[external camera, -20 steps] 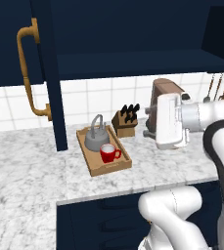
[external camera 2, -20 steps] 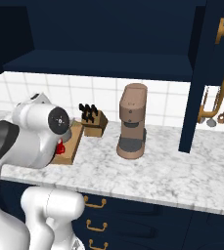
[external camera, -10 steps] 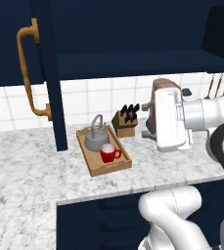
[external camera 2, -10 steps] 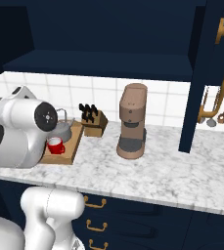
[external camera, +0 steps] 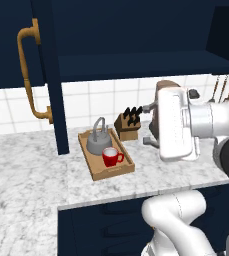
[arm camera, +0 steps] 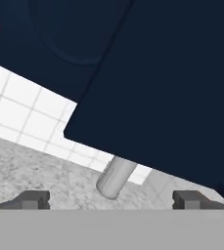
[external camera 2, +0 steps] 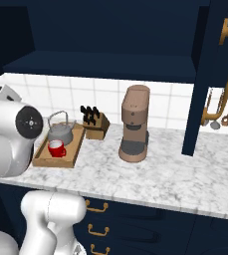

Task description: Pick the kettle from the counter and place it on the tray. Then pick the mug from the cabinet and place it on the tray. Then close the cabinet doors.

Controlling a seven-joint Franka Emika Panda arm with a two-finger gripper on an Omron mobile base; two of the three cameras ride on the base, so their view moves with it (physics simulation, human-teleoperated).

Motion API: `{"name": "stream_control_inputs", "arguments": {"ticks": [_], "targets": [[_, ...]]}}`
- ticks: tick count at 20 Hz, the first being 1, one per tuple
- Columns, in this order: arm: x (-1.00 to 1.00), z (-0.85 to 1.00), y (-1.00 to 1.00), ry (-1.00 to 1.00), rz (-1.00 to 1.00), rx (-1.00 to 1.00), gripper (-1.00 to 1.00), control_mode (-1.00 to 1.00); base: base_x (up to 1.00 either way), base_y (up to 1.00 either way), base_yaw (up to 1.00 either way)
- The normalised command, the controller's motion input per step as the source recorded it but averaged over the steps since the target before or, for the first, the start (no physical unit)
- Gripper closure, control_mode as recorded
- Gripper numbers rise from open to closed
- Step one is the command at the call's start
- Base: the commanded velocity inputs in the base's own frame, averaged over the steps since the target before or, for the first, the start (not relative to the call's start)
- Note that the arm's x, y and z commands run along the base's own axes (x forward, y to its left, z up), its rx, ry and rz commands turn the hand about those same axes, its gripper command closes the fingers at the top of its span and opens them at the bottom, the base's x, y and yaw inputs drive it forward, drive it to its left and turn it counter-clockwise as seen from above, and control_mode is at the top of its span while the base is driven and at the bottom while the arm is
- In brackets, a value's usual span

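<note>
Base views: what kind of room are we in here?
A rendered kitchen, by the look of it. A veined marble counter runs under open navy wall cabinet doors, with white tiled wall behind. On the counter stand a brown coffee machine, a knife block and a wooden tray holding a kettle and red mug.

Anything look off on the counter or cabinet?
Nothing spilled or askew: the kettle and mug stand upright in the tray. Only the cabinet doors hang open over the counter.
</note>
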Motion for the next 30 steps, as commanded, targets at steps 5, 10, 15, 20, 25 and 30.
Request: {"name": "stream_control_inputs", "arguments": {"ticks": [5, 10, 15, 20, 25, 30], "targets": [[-0.45, 0.26, 0.3, -0.26, 0.03, 0.0, -1.0, -1.0, 0.0, 0.0, 0.0], [-0.26, 0.14, 0.67, -0.24, 0.01, -0.04, -1.0, -1.0, 0.0, 0.0, 0.0], [-0.03, 0.03, 0.79, -0.25, 0.04, -0.23, -1.0, -1.0, 0.0, 0.0, 0.0], [-0.01, 0.0, 0.63, -0.26, 0.02, -0.16, -1.0, -1.0, 0.0, 0.0, 0.0], [-0.1, 0.07, 0.53, -0.19, -0.02, -0.05, -1.0, -1.0, 0.0, 0.0, 0.0], [0.0, 0.11, 0.51, -0.08, -0.04, -0.07, -1.0, -1.0, 0.0, 0.0, 0.0]]}}
